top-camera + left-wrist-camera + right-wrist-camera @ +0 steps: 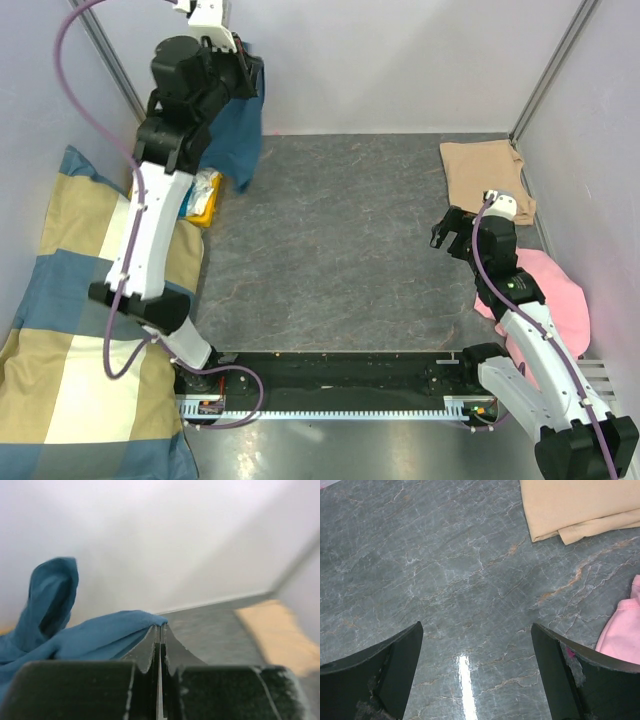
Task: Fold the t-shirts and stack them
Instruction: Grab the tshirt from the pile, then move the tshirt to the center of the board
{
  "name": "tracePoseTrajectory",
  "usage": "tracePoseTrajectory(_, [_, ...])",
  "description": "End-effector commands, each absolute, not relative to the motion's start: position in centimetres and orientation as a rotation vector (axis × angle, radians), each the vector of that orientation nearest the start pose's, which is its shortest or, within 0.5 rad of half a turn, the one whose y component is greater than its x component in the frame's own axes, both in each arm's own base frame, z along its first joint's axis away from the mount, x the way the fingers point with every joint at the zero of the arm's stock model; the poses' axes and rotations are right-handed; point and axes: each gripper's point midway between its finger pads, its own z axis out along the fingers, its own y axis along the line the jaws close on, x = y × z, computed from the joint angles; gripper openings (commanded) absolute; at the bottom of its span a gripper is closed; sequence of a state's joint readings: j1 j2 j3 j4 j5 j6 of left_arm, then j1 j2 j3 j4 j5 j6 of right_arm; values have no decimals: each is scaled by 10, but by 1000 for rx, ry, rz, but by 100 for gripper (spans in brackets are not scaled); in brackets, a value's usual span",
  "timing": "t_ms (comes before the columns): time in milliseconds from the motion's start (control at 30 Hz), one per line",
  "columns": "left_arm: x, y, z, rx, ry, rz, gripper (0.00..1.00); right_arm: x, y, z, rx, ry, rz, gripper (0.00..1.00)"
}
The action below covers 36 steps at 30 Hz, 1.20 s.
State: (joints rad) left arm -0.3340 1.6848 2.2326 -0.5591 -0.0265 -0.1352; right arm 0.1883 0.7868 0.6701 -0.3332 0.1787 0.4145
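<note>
My left gripper (250,62) is raised high at the back left, shut on an edge of the dark teal t-shirt (236,135), which hangs down from it toward the table. In the left wrist view the jaws (160,626) are pressed together, with the teal cloth (85,635) pinched at their tips and draping off to the left. A folded tan t-shirt (484,175) (570,505) lies at the back right. My right gripper (446,232) (476,625) hovers open over bare table, nothing between its fingers.
A pink garment (556,286) (623,625) lies bunched at the right edge, beside my right arm. The big checked cushion (70,340) fills the left side. A yellow-and-white item (205,195) sits under the hanging shirt. Walls and frame posts close off the back.
</note>
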Motion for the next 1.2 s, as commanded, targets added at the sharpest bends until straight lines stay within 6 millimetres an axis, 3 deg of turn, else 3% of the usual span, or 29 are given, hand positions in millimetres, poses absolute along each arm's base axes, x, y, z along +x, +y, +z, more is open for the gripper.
tracePoseTrajectory(0, [364,-223,549,312,1527,-682,2,290,42,196,316,1978,205,98])
tracePoseTrajectory(67, [344,-232,547,335,1533,-725,2,291,42,197,318,1977,206,98])
tracePoseTrajectory(100, [343,-243,525,349,1589,-739,2,291,42,197,319,1978,205,98])
tracePoseTrajectory(167, [332,-244,509,346,1629,-755,2,290,41,197,321,1979,201,98])
tracePoseTrajectory(200, [333,-253,478,359,1697,-758,2,290,41,198,325,1976,197,98])
tracePoseTrajectory(233, [330,-255,467,357,1716,-762,2,290,40,198,330,1975,194,98])
tracePoseTrajectory(267, [326,-259,442,363,1768,-774,2,289,39,198,329,1974,191,98])
tracePoseTrajectory(400, [301,-295,403,452,1853,-865,2,291,37,196,336,1982,178,98])
tracePoseTrajectory(533, [267,-336,392,555,1873,-939,2,293,38,191,353,1993,178,98])
tracePoseTrajectory(567, [248,-354,397,611,1855,-983,2,294,38,190,360,1996,178,98])
tracePoseTrajectory(600, [244,-368,389,642,1875,-993,2,295,38,189,357,1998,178,98])
tracePoseTrajectory(667, [227,-393,398,702,1849,-1055,2,296,36,190,366,1996,167,98])
tracePoseTrajectory(700, [209,-412,396,756,1847,-1092,2,296,35,189,368,2001,159,98])
tracePoseTrajectory(733, [205,-430,381,794,1883,-1103,2,296,35,190,371,1996,153,98])
tracePoseTrajectory(800, [182,-456,389,850,1857,-1162,2,294,27,193,395,1979,119,98])
tracePoseTrajectory(833, [176,-473,376,885,1881,-1174,2,293,25,196,406,1969,112,98])
tracePoseTrajectory(867, [157,-485,387,924,1843,-1218,2,291,20,199,425,1951,93,98])
tracePoseTrajectory(967, [133,-506,383,983,1839,-1242,2,286,1,210,524,1897,11,98])
tracePoseTrajectory(1033, [128,-508,378,986,1855,-1241,2,280,-16,217,602,1860,-71,98])
tracePoseTrajectory(1167, [119,-502,362,996,1897,-1220,2,278,-23,228,637,1823,-94,98])
